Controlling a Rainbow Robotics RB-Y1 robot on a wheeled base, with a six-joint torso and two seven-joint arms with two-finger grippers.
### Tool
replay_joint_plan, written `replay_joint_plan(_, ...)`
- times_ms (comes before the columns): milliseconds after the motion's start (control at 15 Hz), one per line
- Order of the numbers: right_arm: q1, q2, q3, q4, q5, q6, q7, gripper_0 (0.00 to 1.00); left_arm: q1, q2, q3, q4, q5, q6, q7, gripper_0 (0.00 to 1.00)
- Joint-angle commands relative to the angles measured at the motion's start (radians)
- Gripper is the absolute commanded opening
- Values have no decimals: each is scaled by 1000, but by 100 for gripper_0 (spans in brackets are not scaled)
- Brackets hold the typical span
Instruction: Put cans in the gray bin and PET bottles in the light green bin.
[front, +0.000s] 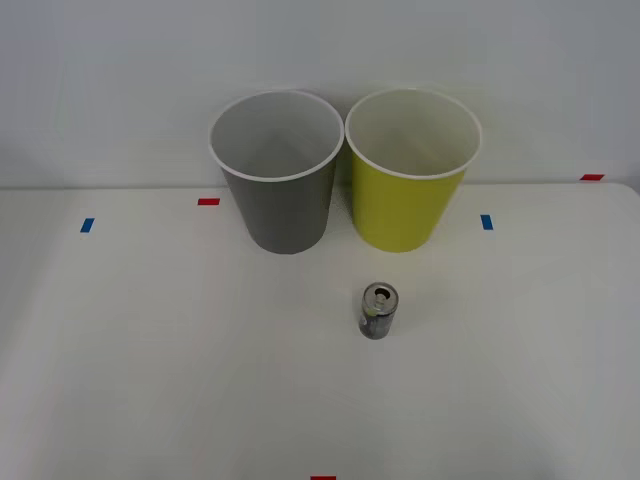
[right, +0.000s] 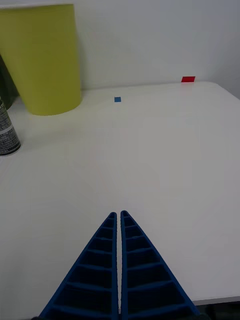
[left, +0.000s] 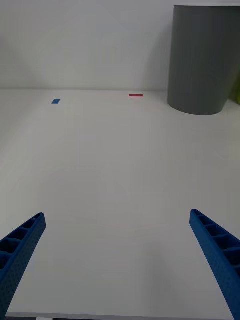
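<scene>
On the white table (front: 150, 350), the can (front: 378, 311) is seen upright just before the green bin (front: 411, 170), the gray bin (front: 279, 170) touching beside it. The right gripper (right: 120, 214) is pressed closed, the left gripper (left: 117, 222) spread wide (both held low, well apart from the can). The slim can is judged easily toppled, or dropped into the nearer, wrong bin.

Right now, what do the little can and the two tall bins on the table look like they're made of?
The can looks like metal: a shiny silver top with a pull-tab opening and dark printed sides. The gray bin and the light green bin look like matte plastic or coated paper, with smooth tapered walls, thin white rims and pale insides; the look alone leaves it open which.
</scene>
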Motion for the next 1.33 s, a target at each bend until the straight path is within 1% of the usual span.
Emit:
replay_joint_plan(67, 0, 0, 0, 0, 0, 0, 0, 0, 0, 0, 0, 0, 0, 0, 0, 100)
replay_joint_plan(1333, 0, 0, 0, 0, 0, 0, 0, 0, 0, 0, 0, 0, 0, 0, 0, 100)
